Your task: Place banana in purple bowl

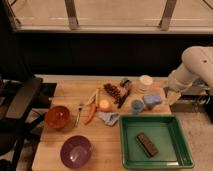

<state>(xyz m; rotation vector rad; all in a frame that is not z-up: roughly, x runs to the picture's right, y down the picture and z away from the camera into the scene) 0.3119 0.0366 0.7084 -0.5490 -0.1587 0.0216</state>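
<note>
The banana (94,96) is slender and pale yellow. It lies on the wooden table (50,142) just above the orange carrot (90,115) and left of a small round yellow-orange fruit (104,105). The purple bowl (76,151) sits empty at the table's front left. My gripper (171,95) hangs at the end of the white arm (196,66) by the table's right edge, next to the blue things, far right of the banana and the bowl. It holds nothing that I can see.
An orange-red bowl (57,117) stands left of a fork (79,113). Dark grapes (113,90), a can (125,83), a white cup (145,82), two blue things (145,102) and a cloth (108,118) crowd the middle. A green tray (131,150) holds a dark bar (147,144). A chair (22,97) stands at the left.
</note>
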